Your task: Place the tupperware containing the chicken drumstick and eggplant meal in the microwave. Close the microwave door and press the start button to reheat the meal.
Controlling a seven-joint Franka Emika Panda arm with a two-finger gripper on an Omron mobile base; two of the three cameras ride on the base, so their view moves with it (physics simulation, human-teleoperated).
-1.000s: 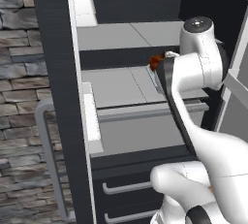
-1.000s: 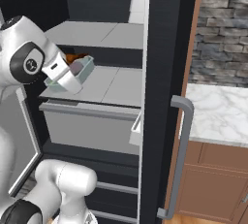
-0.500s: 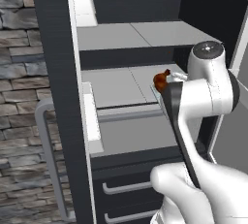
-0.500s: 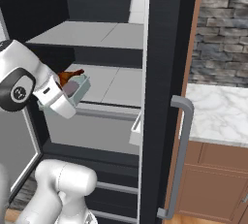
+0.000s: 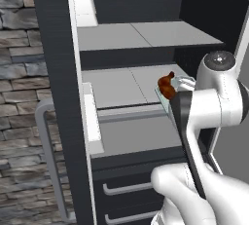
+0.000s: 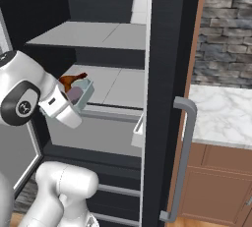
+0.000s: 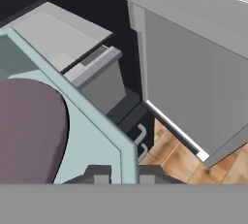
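My claw (image 7: pixel 121 169) pinches tub (image 6: pixel 82 93) wall, drumstick (image 6: pixel 72 79) and eggplant (image 7: pixel 29 131) inside. Keep tub level, clear fridge shelf (image 5: pixel 126 87), no jerks.

Open dark fridge (image 5: pixel 53 97) with grey shelves (image 5: pixel 141 36) and grey door handle (image 6: pixel 183 162); grey stone wall (image 6: pixel 229 29) behind a white marble counter (image 6: pixel 221 115) on brown wooden cabinets (image 6: pixel 216 186); wooden plank floor (image 7: pixel 184 162)
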